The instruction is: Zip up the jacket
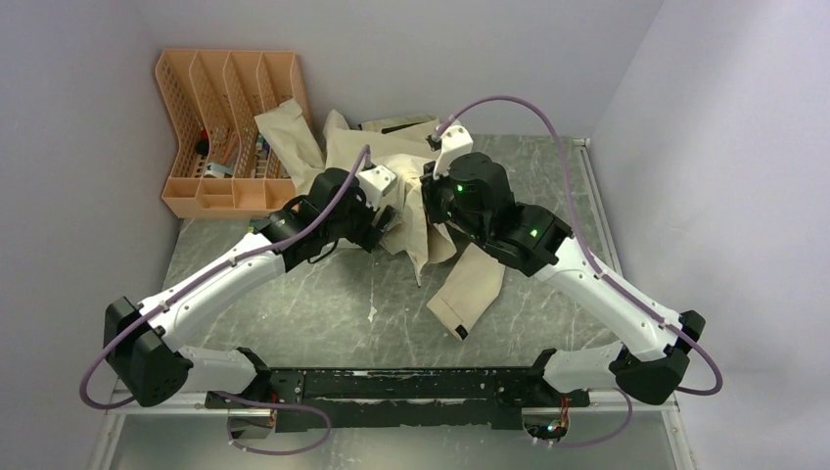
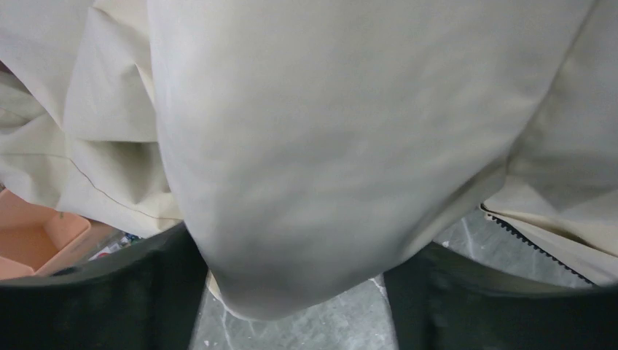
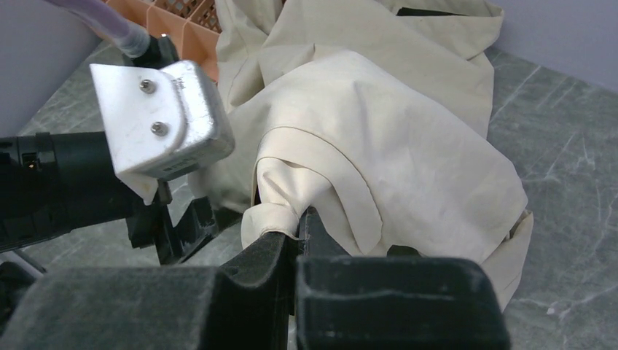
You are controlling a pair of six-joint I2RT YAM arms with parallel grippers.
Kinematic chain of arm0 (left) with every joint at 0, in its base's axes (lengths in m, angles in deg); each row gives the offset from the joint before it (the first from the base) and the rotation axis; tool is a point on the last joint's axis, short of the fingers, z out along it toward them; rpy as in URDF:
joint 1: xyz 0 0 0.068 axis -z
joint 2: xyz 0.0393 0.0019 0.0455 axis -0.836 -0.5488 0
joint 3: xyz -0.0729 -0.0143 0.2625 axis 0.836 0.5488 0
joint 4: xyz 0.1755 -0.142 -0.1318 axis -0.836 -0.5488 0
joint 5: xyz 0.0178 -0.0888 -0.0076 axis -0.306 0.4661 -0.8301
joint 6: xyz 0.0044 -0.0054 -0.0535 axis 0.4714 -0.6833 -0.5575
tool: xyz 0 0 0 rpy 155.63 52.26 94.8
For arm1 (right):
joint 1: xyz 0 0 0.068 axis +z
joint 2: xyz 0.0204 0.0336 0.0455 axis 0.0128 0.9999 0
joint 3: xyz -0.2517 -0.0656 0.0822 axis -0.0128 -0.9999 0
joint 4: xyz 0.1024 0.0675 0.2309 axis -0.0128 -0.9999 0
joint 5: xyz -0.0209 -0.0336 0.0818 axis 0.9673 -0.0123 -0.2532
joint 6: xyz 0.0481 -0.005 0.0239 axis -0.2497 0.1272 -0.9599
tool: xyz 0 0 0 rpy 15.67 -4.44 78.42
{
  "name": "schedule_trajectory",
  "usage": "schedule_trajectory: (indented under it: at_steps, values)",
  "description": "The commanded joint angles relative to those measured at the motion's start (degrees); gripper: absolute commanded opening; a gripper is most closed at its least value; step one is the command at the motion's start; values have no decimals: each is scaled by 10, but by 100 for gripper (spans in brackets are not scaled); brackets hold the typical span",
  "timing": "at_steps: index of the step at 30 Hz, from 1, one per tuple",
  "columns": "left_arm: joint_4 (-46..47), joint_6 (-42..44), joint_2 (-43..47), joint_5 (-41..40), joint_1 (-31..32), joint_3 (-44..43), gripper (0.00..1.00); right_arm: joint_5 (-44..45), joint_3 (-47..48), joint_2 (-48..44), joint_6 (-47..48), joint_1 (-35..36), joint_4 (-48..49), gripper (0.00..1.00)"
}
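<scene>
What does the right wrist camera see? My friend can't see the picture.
The right pincer is shut, pinching a fold of the crumpled beige jacket on a grey table. The left arm sits close on the left.

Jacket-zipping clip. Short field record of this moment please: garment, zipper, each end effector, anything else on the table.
Jacket: crumpled in a heap mid-table
Zipper: one bare row of teeth showing, unjoined
Left end effector: open, fabric bulge between its fingers
Right end effector: shut on a jacket fold
Other: orange organizer rack, far left
</scene>
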Motion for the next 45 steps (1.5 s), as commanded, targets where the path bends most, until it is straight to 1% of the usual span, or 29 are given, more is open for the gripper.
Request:
schedule_trajectory:
  at_steps: [1, 5, 6, 9, 10, 13, 16, 19, 21, 23, 28, 30, 33, 37, 39, 41, 43, 45]
  values:
    - [-16, 9, -19, 4, 5, -38, 65, -9, -8, -15, -10, 0, 33, 0]
    - [-21, -7, -20, -17, 5, -43, 14, -15, -20, -12, -14, 0, 34, 0]
    - [-21, -12, -15, -21, 5, -41, 9, -18, -24, -11, -16, 0, 33, 0]
    - [-21, -23, 3, -39, 4, -33, 8, -29, -43, -11, -21, 0, 32, 0]
    - [-21, -43, 11, -47, 4, -30, 8, -36, -50, -12, -21, 0, 30, 0]
    - [-32, -68, 30, -71, 1, -21, 8, -50, -71, -17, -26, 0, 20, 0]
    - [-47, -101, 48, -88, -15, -9, 8, -71, -91, -24, -25, 0, -1, 10]
    - [-60, -130, 67, -88, -50, 8, 8, -89, -115, -40, -25, 0, -16, 20]
    - [-64, -144, 76, -84, -74, 21, 8, -111, -129, -54, -21, 0, -23, 34]
    - [-67, -157, 81, -69, -102, 34, 8, -130, -136, -69, -13, 0, -35, 44]
    - [-82, -178, 82, -49, -162, 50, 8, -140, -156, -108, 25, 0, -51, 57]
    - [-83, -180, 84, -46, -179, 55, 8, -122, -172, -114, 48, 0, -44, 60]
    - [-87, -180, 80, -45, -200, 61, 8, -90, -228, -134, 92, 0, 15, 64]
    - [-89, -181, 76, -37, -223, 77, 8, -74, -339, -170, 183, 0, 148, 69]
    - [-75, -185, 80, -21, -228, 90, 8, -82, -399, -183, 234, 1, 254, 71]
    - [-56, -187, 83, 16, -228, 104, 8, -99, -440, -183, 264, 0, 327, 72]
    - [-62, -188, 78, 23, -228, 106, 8, -119, -458, -173, 292, 0, 371, 73]
    - [-64, -188, 79, 18, -229, 109, 8, -129, -469, -156, 317, 0, 395, 73]
